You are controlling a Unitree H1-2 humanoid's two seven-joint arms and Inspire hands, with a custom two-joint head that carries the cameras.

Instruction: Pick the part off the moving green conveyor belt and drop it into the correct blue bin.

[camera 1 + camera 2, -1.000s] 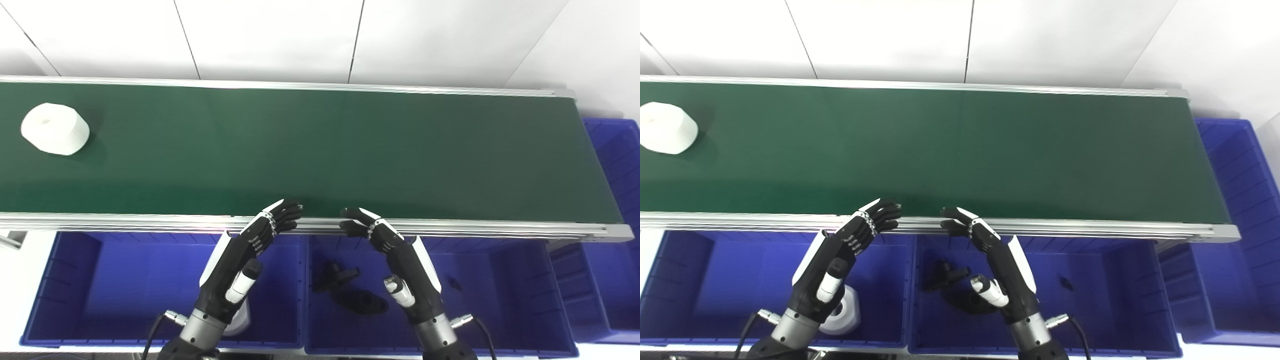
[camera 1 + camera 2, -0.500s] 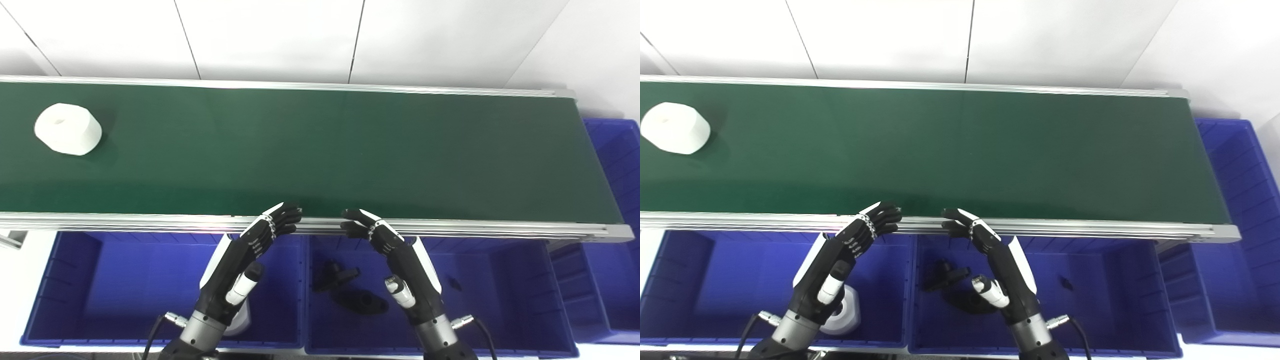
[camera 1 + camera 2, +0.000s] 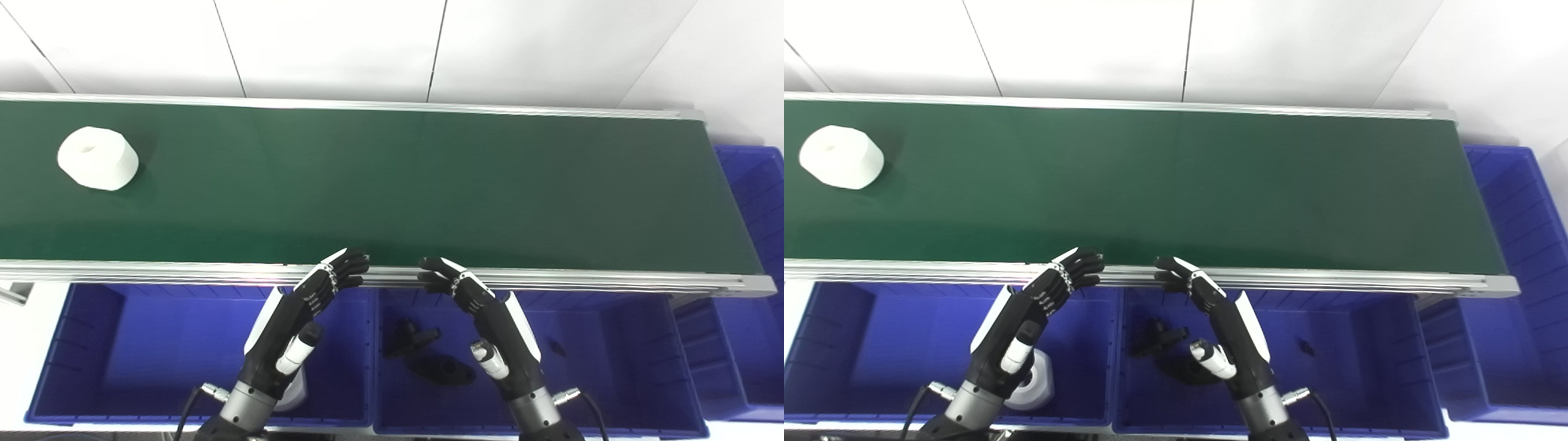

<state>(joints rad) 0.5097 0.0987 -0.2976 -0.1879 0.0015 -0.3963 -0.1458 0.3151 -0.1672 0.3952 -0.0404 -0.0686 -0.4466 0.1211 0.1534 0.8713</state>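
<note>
White part (image 3: 98, 158) has drifted further along the green belt (image 3: 392, 184) toward my hands, though it's not in reach yet, so I wait. It's a squat white cylinder with a dimple on top (matches the one in the left bin (image 3: 153, 349)). Left hand (image 3: 294, 318) and right hand (image 3: 493, 321) sit at the belt's near rail, fingers loosely spread, holding nothing.

A white cylindrical part (image 3: 98, 158) lies on the green conveyor belt (image 3: 398, 184), far left. The left hand (image 3: 300, 312) and right hand (image 3: 490, 312) hover open, fingertips at the belt's near rail, above the blue bins (image 3: 141, 343).
</note>
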